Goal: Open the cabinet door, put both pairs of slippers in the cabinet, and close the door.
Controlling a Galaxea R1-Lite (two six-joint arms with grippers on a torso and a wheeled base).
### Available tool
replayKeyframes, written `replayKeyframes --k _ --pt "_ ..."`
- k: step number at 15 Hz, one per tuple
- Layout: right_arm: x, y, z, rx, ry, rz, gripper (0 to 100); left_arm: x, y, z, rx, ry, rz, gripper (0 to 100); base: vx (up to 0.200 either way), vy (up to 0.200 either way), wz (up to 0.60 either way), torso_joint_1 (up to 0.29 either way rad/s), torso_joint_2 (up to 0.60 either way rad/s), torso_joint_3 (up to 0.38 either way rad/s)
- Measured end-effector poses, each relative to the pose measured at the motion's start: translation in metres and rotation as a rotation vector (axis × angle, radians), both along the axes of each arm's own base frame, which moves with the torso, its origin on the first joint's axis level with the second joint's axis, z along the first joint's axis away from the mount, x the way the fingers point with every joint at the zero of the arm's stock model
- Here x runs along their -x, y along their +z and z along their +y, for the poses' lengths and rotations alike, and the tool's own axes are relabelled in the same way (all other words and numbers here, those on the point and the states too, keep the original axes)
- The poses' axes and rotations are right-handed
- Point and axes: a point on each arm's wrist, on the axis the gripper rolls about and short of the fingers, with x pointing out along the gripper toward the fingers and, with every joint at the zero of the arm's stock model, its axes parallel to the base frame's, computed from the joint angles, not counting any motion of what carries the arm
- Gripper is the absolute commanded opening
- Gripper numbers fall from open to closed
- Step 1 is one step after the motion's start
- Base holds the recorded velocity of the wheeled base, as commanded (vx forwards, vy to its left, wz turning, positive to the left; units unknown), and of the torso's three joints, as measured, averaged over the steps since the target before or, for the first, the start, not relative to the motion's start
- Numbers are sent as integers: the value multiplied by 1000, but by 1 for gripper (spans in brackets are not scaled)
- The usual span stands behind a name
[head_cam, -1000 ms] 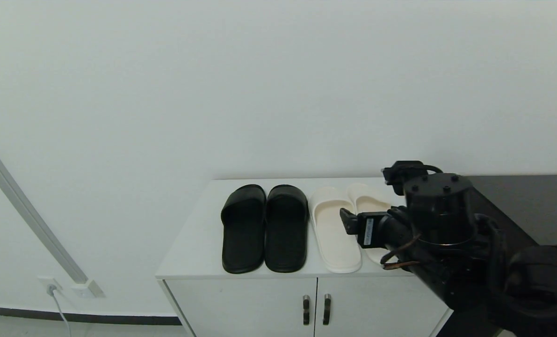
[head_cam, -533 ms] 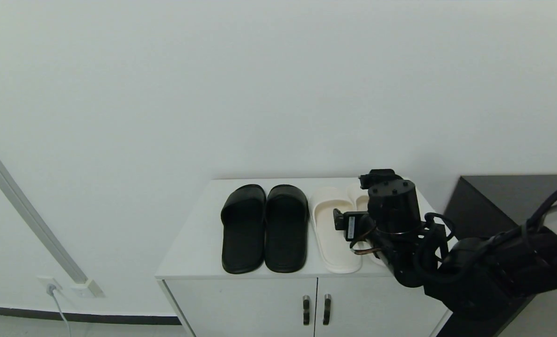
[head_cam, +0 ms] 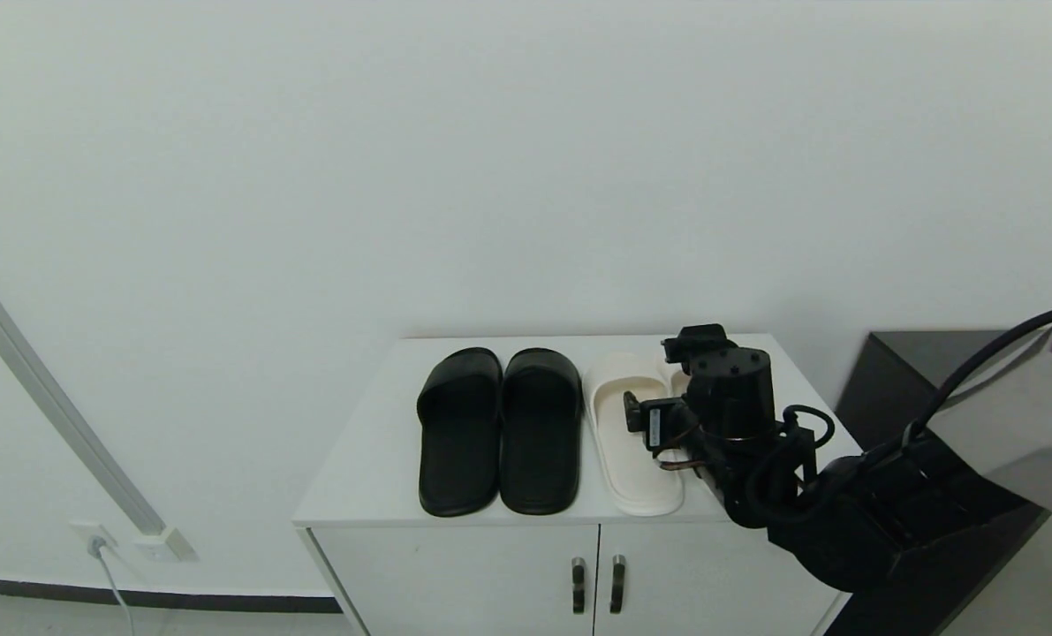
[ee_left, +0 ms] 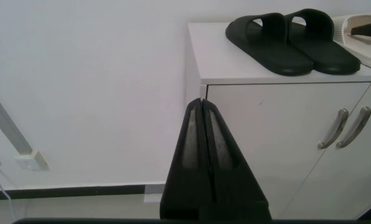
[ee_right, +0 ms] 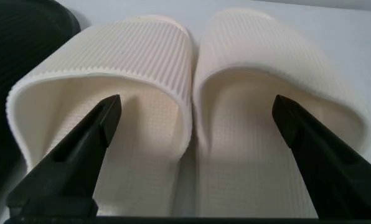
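Jaws on right gripper released, spread wide across the straps of the pair of cream ribbed rubber slippers; contact I can't tell. Left gripper clenched on nothing, low beside the white two-door cabinet. Cream pair sits on the cabinet top, just beside the pair of black rubber slides. Both doors closed, metal handles side by side. Plain white wall behind, socket with cable low at left.
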Motion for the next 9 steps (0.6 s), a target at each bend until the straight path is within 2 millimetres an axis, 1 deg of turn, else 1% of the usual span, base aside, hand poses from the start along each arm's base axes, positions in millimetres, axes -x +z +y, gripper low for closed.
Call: replayKeyframes --k 4,5,9 --pt "-12 1 3 -11 -6 -11 100 0 0 0 0 0 0 0 0 0 0 0 0 0" --pt "-15 0 4 -11 -1 -8 0 0 0 0 0 0 0 0 0 0 0 0 0 0" --pt "-19 -4 7 -10 3 -3 0 0 0 0 0 0 0 0 0 0 0 0 0 0"
